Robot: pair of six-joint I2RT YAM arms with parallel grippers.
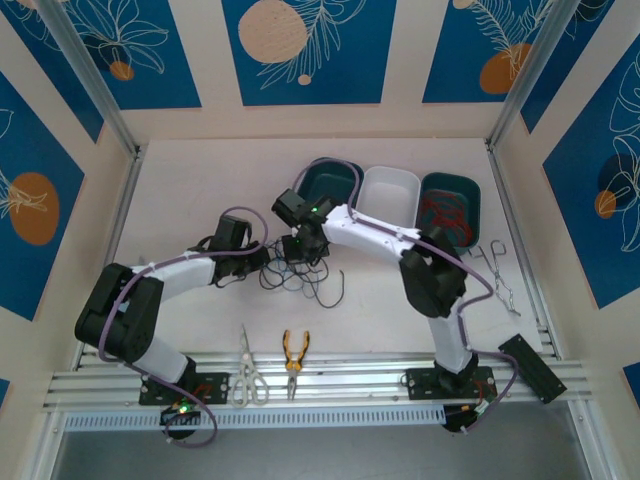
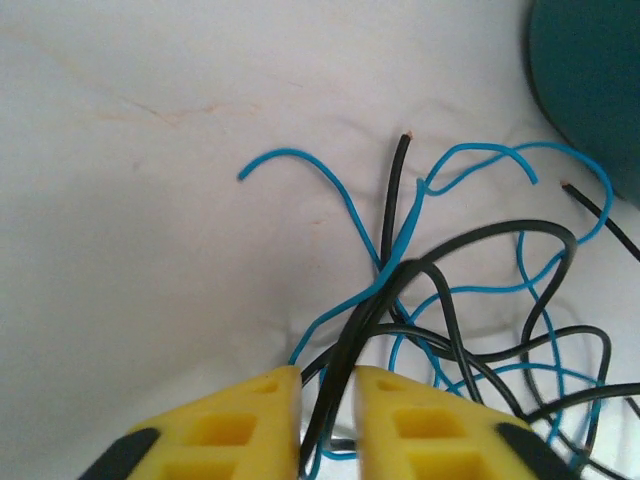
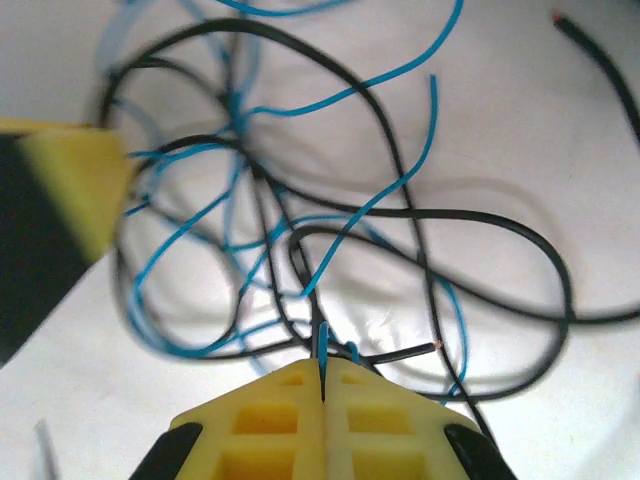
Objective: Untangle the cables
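In the top view, the left gripper reaches in low over the white table from the left. The left wrist view shows its 2 yellow fingers drawn close on a bundle of thin black and blue cables, 2 black strands and 1 blue filling the narrow gap between them.

Near the front rail lie a pair of pale-handled scissors and, just to their right, orange-handled pliers.

The cables sit as a loose tangle of loops at the middle of the table, between the 2 grippers, with several free ends fanning out across the bare surface.

The right gripper comes down on the tangle from the far side. In the right wrist view its yellow fingers are pressed together, pinching a blue strand at the tips, and the cables spread out ahead of it. A yellow finger of the left gripper shows at the left edge of that view.

Along the far edge stand 3 plastic tubs in a row: a dark teal tub, a white tub and a second teal tub holding red cables. Metal forceps lie on the table to the right.
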